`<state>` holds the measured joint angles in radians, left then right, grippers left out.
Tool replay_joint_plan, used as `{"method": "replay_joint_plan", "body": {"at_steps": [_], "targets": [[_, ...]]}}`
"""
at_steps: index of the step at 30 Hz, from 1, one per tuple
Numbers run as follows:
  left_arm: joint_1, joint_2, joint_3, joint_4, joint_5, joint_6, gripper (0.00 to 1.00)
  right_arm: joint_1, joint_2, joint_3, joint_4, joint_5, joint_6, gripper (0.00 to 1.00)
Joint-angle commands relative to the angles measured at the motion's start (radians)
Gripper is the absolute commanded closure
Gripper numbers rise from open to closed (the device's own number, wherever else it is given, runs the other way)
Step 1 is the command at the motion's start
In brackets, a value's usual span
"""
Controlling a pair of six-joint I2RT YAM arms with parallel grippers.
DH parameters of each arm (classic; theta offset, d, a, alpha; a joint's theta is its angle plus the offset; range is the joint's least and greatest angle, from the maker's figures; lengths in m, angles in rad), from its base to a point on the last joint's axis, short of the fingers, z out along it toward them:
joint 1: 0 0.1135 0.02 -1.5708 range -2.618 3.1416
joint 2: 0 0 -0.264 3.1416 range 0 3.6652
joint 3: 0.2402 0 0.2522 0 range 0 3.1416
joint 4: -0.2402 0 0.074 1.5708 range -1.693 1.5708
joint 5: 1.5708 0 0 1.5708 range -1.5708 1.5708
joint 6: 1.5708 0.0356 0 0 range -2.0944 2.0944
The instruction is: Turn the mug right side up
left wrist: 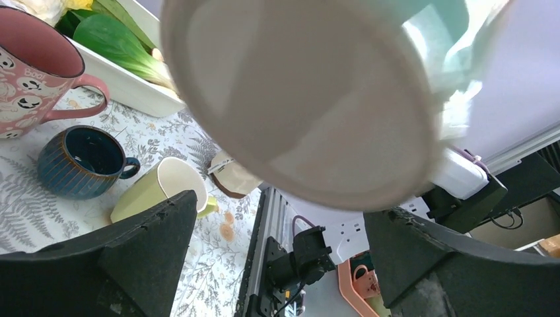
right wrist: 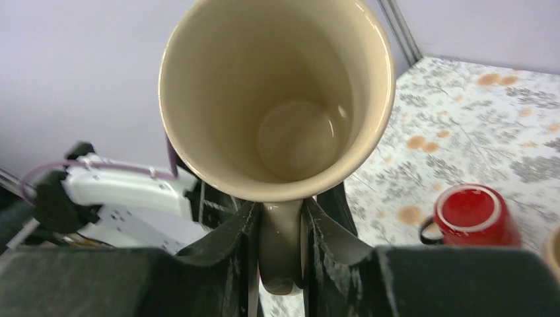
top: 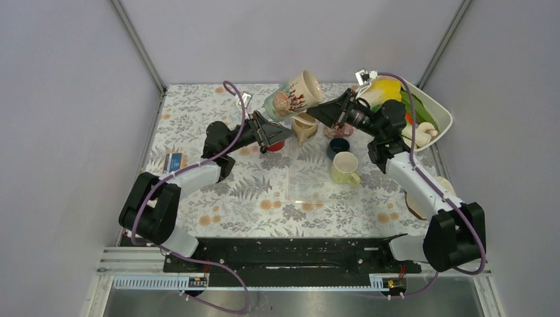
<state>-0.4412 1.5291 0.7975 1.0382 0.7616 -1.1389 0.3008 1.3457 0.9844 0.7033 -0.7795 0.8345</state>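
A cream mug [top: 294, 97] with a shell pattern hangs in the air over the back of the table, tilted on its side with its mouth to the upper right. My right gripper [top: 329, 113] is shut on its handle [right wrist: 280, 241]; the right wrist view looks straight into the mug's empty inside [right wrist: 277, 99]. My left gripper [top: 267, 134] is open just below and left of the mug's base, which fills the left wrist view [left wrist: 297, 99]. The left fingers [left wrist: 152, 244] stand wide apart and do not touch it.
On the patterned table [top: 238, 198] stand a red mug [right wrist: 472, 214], a beige mug [top: 304, 127], a pink mug [left wrist: 33, 72], a dark blue mug [top: 339, 146] and a yellow-green mug [top: 345, 167]. A white basin of vegetables [top: 441, 109] is back right. A blue card [top: 174, 162] lies at the left.
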Motion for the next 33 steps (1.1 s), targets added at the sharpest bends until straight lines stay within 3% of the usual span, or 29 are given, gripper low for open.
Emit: {"method": "replay_joint_plan", "body": {"at_steps": [1, 6, 11, 17, 22, 27, 33], "targets": [[0.05, -0.094, 0.06, -0.048, 0.062, 0.077, 0.01, 0.003, -0.148, 0.074, -0.267, -0.001, -0.388, 1.0], [0.106, -0.158, 0.106, -0.196, 0.159, 0.252, 0.01, 0.001, -0.256, 0.033, -0.457, 0.064, -0.589, 1.0], [0.152, -0.244, 0.148, -0.571, 0.182, 0.606, 0.01, 0.002, -0.311, -0.023, -0.568, 0.169, -0.666, 1.0], [0.222, -0.34, 0.247, -1.116, 0.062, 1.03, 0.01, 0.018, -0.32, -0.105, -0.625, 0.291, -0.729, 1.0], [0.341, -0.394, 0.224, -1.286, 0.047, 1.107, 0.01, 0.096, -0.303, -0.15, -0.637, 0.381, -0.804, 1.0], [0.389, -0.357, 0.253, -1.454, 0.05, 1.219, 0.01, 0.157, -0.266, -0.164, -0.634, 0.451, -0.819, 1.0], [0.427, -0.332, 0.249, -1.47, 0.064, 1.216, 0.01, 0.165, -0.206, -0.158, -0.625, 0.531, -0.767, 1.0]]}}
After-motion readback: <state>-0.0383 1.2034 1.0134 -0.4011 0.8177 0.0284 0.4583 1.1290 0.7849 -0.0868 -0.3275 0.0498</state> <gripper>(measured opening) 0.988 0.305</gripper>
